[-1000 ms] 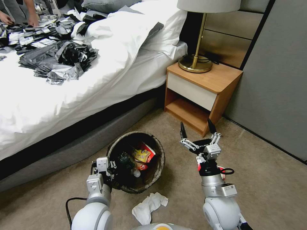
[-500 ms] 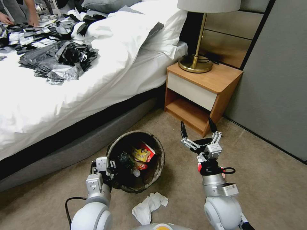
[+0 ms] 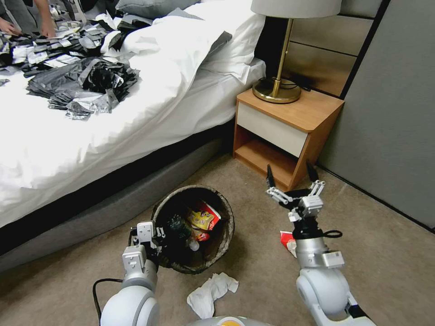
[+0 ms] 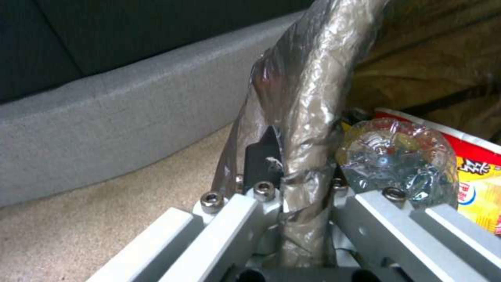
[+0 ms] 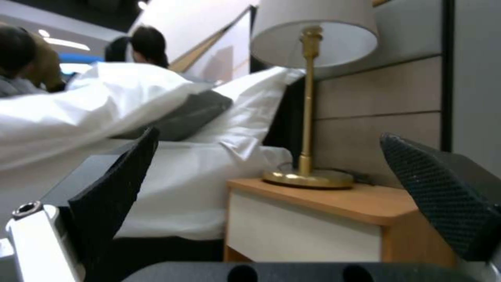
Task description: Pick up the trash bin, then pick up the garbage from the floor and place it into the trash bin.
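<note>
L pincer point(image 3: 156, 239) clamped on trash bin point(image 3: 225, 235) rim, R pincer point(image 3: 292, 174) spread wide, empty

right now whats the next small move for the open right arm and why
Probably lower the right end effector onto the red wrapper on the carpet beside its arm: it is open and empty, while the left end effector holds the trash bin rim.

Two arms, silver-grey rounded joint housings, white shell segments. Left gripper point(image 3: 158, 237): white boxy linkage, pale grey bars with hex socket screws, black finger pads point(image 4: 261, 154). Black cable loops beside left forearm. Right gripper point(image 3: 292, 174): white linkage arms, black tapered fingers point(image 5: 112, 192) with fine dotted texture, black wrist collar, small black cable loop.
</note>
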Motion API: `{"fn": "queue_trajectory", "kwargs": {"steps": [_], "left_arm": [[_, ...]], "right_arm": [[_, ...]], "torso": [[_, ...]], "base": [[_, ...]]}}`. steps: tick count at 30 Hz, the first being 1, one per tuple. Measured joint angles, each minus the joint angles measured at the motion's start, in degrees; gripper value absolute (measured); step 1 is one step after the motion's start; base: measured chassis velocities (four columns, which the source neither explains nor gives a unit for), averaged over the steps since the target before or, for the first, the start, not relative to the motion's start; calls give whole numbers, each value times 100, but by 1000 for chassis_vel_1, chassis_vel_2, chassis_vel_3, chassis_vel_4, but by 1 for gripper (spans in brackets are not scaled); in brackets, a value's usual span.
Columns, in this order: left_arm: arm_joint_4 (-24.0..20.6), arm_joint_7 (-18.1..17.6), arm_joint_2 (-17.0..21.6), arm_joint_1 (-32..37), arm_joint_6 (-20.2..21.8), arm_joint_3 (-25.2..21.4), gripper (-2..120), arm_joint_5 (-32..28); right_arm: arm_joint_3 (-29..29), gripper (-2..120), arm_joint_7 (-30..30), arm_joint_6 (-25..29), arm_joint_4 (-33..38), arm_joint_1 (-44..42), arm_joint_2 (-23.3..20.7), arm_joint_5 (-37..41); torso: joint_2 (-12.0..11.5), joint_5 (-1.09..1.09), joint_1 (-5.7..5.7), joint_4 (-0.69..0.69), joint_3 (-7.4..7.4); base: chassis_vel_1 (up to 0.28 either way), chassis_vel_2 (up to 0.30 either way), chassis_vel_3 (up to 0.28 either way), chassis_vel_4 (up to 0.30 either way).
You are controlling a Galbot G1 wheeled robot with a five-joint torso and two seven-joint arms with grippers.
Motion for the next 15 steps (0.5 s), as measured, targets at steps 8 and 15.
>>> {"fn": "queue_trajectory", "kwargs": {"steps": [8, 15], "left_arm": [[0, 0, -12, 1, 4, 3, 0, 3], [2, 0, -9, 8, 9, 1, 0, 3]], "right_arm": [[208, 100, 92, -533, -148, 109, -41, 99], [349, 100, 95, -1017, -255, 107, -68, 198]], "torso": [[0, 0, 0, 0, 0], [0, -1, 0, -1, 0]], "base": [[0, 0, 0, 0], [0, 0, 0, 0]]}}
